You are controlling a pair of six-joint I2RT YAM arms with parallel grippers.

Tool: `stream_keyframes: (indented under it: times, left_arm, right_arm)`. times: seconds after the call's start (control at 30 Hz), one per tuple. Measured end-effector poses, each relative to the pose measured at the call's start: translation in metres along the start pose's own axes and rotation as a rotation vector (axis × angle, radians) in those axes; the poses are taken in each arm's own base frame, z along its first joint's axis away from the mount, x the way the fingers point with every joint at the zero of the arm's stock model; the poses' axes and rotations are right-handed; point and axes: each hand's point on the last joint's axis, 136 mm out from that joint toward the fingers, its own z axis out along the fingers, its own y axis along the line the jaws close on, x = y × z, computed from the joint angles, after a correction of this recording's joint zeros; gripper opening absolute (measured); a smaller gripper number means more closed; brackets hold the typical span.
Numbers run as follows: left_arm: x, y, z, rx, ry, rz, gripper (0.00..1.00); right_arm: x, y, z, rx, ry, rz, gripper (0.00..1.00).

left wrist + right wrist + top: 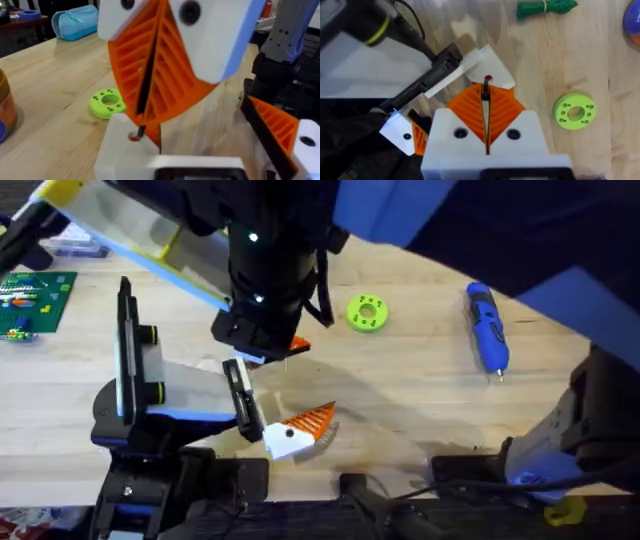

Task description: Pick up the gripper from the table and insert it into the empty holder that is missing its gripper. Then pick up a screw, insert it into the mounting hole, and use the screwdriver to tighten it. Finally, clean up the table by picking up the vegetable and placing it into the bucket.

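Table [420, 410]: pale wood planks. The holder [140, 385] is raised above its left side.

Right gripper [486, 107]: hangs over the holder's narrow black arm, ribbed orange pads pressed together on a thin dark screw [485, 90]. The screw tip is at a red-marked hole in a white block [492, 62].

Left gripper [300, 430]: raised above the table, itself the holder. Spread open.

Screwdriver [487, 328]: lies well right of the holder, untouched.

Handling (judgement): the screw is light, stiff, smooth and tiny, so it slips or tilts easily. Hold it high on the shank and keep it upright.

The left wrist view shows the screw tip meeting the hole [134, 136] from the side. The right wrist view shows a green vegetable [546, 7] beyond the holder.
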Motion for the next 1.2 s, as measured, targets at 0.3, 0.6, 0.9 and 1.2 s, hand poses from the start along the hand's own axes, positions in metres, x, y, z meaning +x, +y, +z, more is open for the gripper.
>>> stream_keyframes:
  times: [0.3,0.6,0.9,1.2]
  left_arm:
    - [0.0000,0.0000,0.0000,0.000,0.000,0.000,0.986]
    - [0.0000,0.0000,0.0000,0.000,0.000,0.000,0.986]
    - [0.0000,0.0000,0.0000,0.000,0.000,0.000,0.986]
    - [0.0000,0.0000,0.0000,0.000,0.000,0.000,0.986]
  right_arm:
    - [0.0002,-0.0011,0.0000,0.001,0.000,0.003,0.009]
    - [-0.0021,-0.0014,-0.0001,0.002,-0.009,0.002,0.009]
    - [-0.0047,-0.0019,-0.0001,0.004,-0.020,0.001,0.009]
    - [-0.0025,-0.0015,0.0000,0.002,-0.011,0.002,0.009]
